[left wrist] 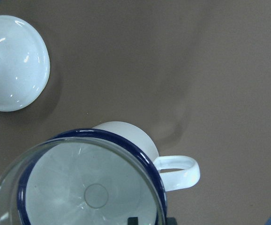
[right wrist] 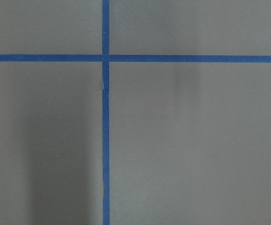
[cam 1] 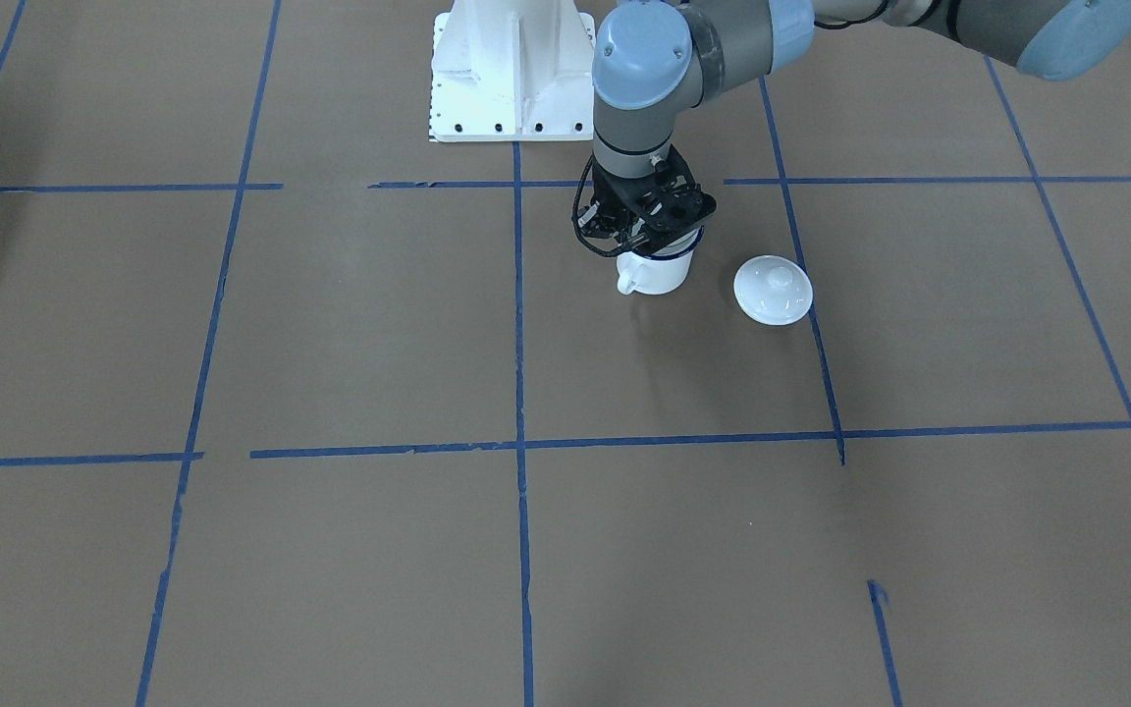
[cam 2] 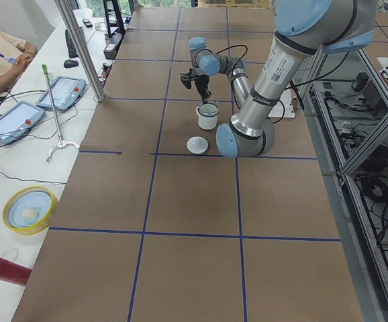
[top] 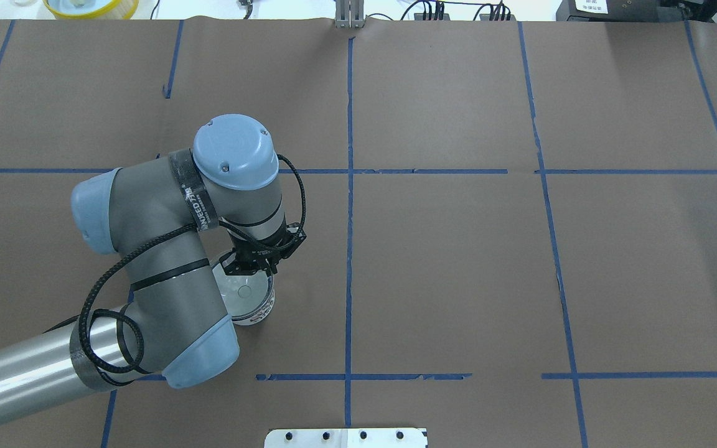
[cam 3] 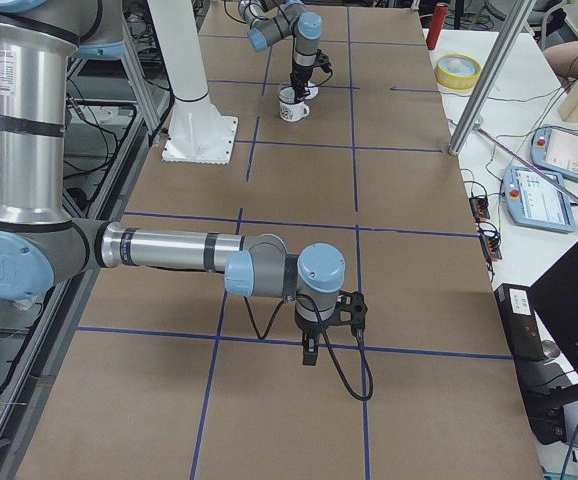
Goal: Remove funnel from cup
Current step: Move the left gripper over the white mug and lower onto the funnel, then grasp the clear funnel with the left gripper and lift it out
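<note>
My left gripper (left wrist: 152, 221) hangs over the cup (left wrist: 126, 133) at near left, fingers (left wrist: 132, 220) closing astride the rim of the funnel (left wrist: 86, 187) seated in it. I'd pinch that clear rim alone, then lift straight up so the spout clears without tipping the cup toward the lid (left wrist: 18, 65). Only my fingertips' ends show, cut off at the frame edge — my right gripper (cam 3: 311, 352) is open.

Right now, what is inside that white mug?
A clear funnel sits in the mug, its wide top filling the blue rim. What lies under the funnel cannot be made out, and the end effector hides one edge from overhead.
</note>
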`<move>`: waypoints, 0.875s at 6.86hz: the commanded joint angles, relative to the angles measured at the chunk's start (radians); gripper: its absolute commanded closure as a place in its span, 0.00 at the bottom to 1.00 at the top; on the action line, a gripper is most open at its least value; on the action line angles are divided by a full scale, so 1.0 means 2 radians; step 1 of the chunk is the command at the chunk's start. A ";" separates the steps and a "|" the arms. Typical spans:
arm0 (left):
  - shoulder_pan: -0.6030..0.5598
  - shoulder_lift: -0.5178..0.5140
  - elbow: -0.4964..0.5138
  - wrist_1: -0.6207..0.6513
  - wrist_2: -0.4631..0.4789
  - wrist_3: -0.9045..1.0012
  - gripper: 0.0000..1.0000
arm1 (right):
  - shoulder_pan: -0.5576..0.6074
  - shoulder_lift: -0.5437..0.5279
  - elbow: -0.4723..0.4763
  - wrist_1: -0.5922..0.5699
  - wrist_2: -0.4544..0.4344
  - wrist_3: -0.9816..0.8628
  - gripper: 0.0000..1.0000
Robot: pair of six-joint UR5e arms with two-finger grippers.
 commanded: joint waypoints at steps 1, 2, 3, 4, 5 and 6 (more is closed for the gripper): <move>-0.003 -0.011 -0.018 0.000 0.003 -0.021 1.00 | 0.000 0.000 0.000 0.000 0.000 0.000 0.00; -0.012 -0.011 -0.045 0.000 0.005 -0.028 1.00 | 0.000 0.000 0.000 0.000 0.000 0.000 0.00; -0.029 -0.012 -0.070 0.000 0.006 -0.040 1.00 | 0.000 0.000 0.000 0.000 0.000 0.000 0.00; -0.060 -0.019 -0.086 0.001 0.004 -0.041 1.00 | 0.000 0.000 0.000 0.000 0.000 0.000 0.00; -0.089 -0.014 -0.086 0.000 0.004 -0.031 1.00 | 0.000 0.000 0.000 0.000 0.000 0.000 0.00; -0.123 -0.007 -0.085 0.001 0.004 0.004 1.00 | 0.000 0.000 0.000 0.000 0.000 0.000 0.00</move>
